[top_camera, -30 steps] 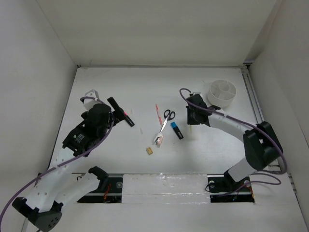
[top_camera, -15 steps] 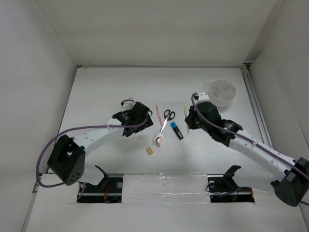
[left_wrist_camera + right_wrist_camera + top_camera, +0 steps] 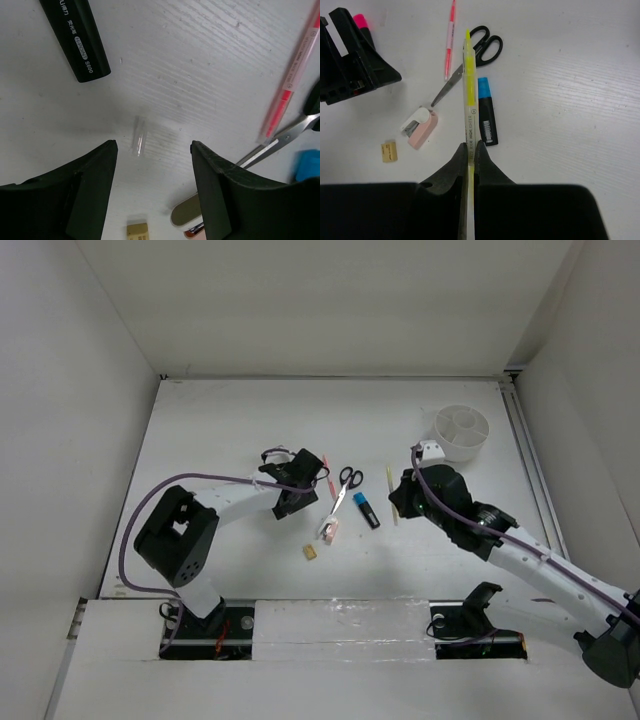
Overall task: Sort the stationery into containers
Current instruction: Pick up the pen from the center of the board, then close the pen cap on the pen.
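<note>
My right gripper [image 3: 398, 498] is shut on the pale yellow stick [image 3: 469, 95], a highlighter, which juts forward above the table [image 3: 390, 485]. Black-handled scissors [image 3: 346, 483], the thin red pen [image 3: 326, 476] and the blue-capped marker [image 3: 366, 510] lie in the middle. My left gripper [image 3: 303, 480] is open and empty, low over bare table [image 3: 152, 150]. The black body of the pink-capped marker [image 3: 75, 37] lies just beyond it, and its pink cap [image 3: 362, 21] shows in the right wrist view. A tan eraser [image 3: 311, 552] and a pink-and-white stapler [image 3: 329, 530] lie nearer. The round white tub [image 3: 462, 432] stands at the far right.
A small clear scrap [image 3: 138, 135] lies between my left fingers. White walls close in the table on the left, back and right. The scissors' blade [image 3: 277, 146] and the red pen [image 3: 295, 70] lie just right of my left gripper.
My left arm has moved down and a little to the right, beside the red pen. My right gripper now holds the yellow stick and has risen.
</note>
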`<state>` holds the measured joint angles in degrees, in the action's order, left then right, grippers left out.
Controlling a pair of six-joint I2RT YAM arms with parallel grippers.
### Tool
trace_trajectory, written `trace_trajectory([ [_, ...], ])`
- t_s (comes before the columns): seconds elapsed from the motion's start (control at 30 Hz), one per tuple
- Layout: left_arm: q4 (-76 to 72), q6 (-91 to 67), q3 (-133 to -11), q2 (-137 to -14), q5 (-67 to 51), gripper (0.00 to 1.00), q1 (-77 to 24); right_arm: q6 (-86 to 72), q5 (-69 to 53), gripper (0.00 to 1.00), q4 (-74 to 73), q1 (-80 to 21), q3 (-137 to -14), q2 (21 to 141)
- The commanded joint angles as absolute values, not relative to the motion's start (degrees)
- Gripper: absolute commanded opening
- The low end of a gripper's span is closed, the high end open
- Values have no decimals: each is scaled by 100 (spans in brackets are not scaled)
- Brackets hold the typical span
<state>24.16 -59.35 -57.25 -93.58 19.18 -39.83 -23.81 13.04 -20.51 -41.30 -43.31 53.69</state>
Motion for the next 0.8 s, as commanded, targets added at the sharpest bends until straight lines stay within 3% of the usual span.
trace_trajectory([
  [0.0,2558,-6003,-5906,-9421,2153,56,-3973,-2435,1230,0,-1697,-4175,-4307,5291],
  [0.3,2505,-5897,-5792,-9536,2153,42,-3973,-2487,1125,0,-1644,-4228,-4254,5239],
  [0.6,2505,-5897,-5739,-9826,2083,38,-3973,-2540,1125,0,-1644,-4228,-4201,5133],
  [0.77,2505,-5968,-5573,-9879,1978,27,-3973,-2593,1125,0,-1644,-4228,-4201,5027],
])
